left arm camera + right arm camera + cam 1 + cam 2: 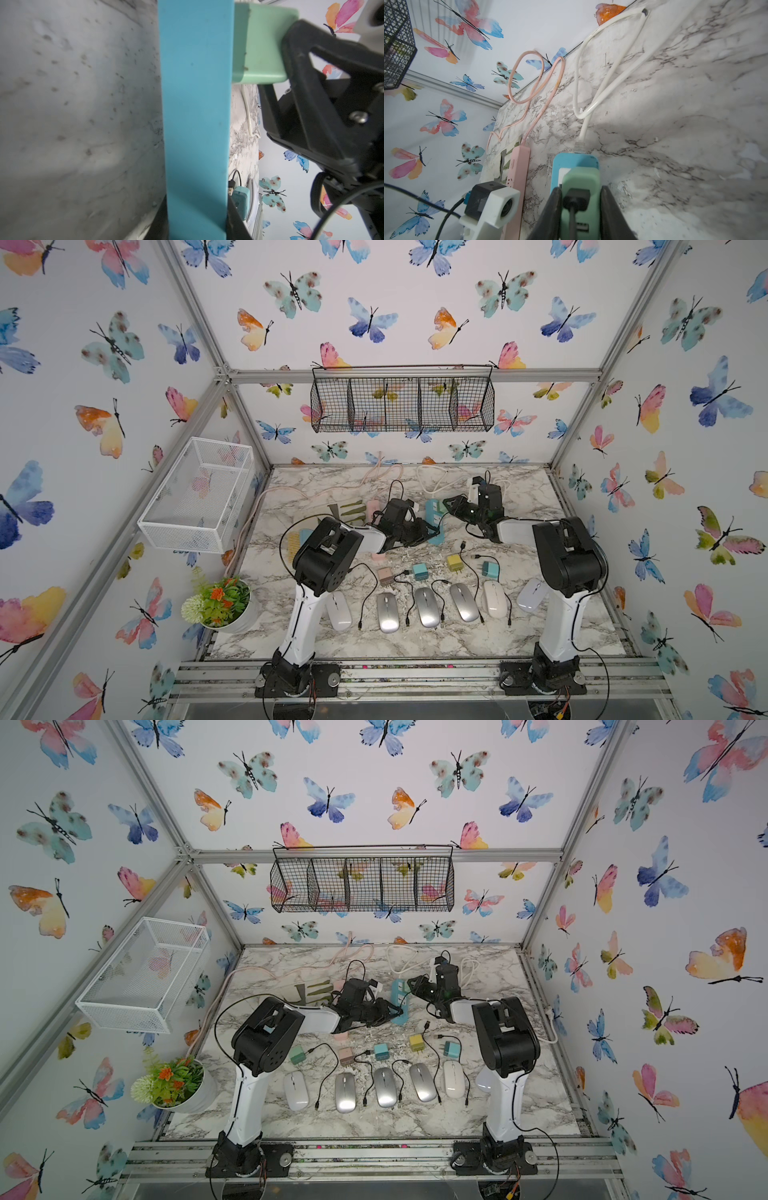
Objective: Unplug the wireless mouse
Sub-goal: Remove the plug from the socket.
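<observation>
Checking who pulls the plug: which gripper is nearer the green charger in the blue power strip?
Right. The right gripper is clamped on the green charger itself; the left gripper grips the blue power strip farther along, clear of the charger.

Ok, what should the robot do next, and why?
Probably pull the green charger straight out with the right gripper: its jaws clamp the charger, which sits plugged into the blue power strip, and the left gripper holds that strip steady.
</observation>
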`<state>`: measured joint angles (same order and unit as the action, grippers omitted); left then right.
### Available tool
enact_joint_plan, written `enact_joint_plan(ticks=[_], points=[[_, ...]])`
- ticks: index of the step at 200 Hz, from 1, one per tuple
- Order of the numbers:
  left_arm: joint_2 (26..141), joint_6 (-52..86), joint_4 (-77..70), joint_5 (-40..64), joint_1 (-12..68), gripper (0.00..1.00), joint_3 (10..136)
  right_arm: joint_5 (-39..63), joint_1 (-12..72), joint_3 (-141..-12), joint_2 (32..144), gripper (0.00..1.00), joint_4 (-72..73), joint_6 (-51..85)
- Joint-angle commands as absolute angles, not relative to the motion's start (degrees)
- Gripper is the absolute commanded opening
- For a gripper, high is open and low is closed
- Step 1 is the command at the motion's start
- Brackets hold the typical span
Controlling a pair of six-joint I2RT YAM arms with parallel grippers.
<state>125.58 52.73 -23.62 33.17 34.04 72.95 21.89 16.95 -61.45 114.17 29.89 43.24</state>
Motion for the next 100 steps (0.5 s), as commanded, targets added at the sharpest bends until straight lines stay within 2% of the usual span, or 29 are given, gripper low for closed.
enact_joint_plan(ticks=[1,14,30,43,77,88,100], points=[[127.1,52.4,-20.8,30.8,33.1,0.06,71.3,19.7,16.9,-61.2,110.5,0.05,27.1,44.1],[127.0,52.5,-20.8,30.8,33.1,0.03,71.3,12.1,17.1,-62.4,109.1,0.02,18.9,42.1],[127.0,52.4,-20.7,30.8,33.1,0.01,71.3,10.6,17.1,-62.2,108.4,0.02,16.9,39.2],[127.3,52.5,-20.6,30.8,33.0,0.0,71.6,14.1,17.1,-60.6,107.8,0.01,20.0,37.6],[127.6,52.8,-20.5,30.7,33.0,0.0,71.5,32.8,17.1,-57.7,109.1,0.01,32.5,37.5],[127.8,53.1,-20.6,30.7,32.9,0.0,71.4,33.5,17.1,-56.9,109.5,0.01,34.8,39.9],[127.9,53.3,-20.7,30.7,33.0,0.0,71.3,27.6,17.1,-57.7,108.8,0.01,28.6,40.3]])
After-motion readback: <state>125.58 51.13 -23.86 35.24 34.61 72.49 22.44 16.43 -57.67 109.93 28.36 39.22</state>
